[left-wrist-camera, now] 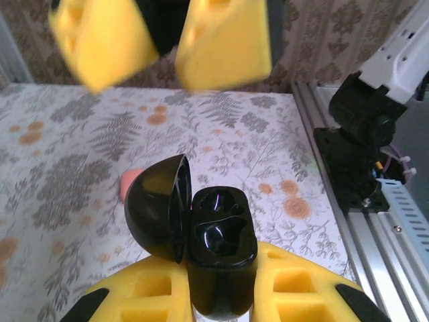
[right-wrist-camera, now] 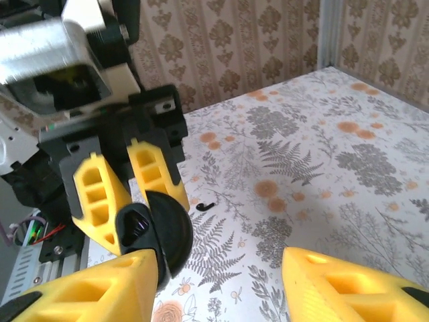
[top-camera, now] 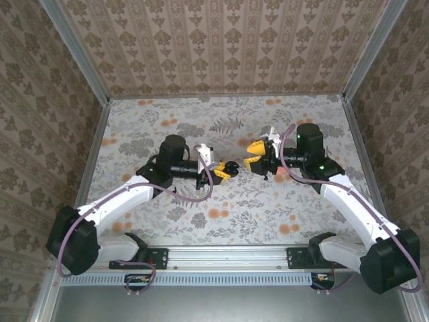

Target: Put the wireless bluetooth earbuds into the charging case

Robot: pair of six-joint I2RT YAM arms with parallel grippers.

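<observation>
My left gripper (top-camera: 224,169) is shut on a black charging case (left-wrist-camera: 221,248), held upright with its round lid (left-wrist-camera: 155,208) swung open to the left. Two glossy dark wells (left-wrist-camera: 218,225) face up; I cannot tell whether a bud sits in them. One tiny black earbud (right-wrist-camera: 206,203) with a short stem lies on the floral table beyond the case. My right gripper (top-camera: 253,155) faces the left one a short way off, open, with nothing between its yellow fingers (right-wrist-camera: 348,285). In the right wrist view the case (right-wrist-camera: 144,231) sits by its left finger.
A small salmon-pink object (left-wrist-camera: 131,182) lies on the table behind the open lid. The right arm's base (left-wrist-camera: 365,127) and the metal rail (left-wrist-camera: 375,235) stand at the table's near edge. Wallpapered walls (top-camera: 221,47) enclose the table on three sides.
</observation>
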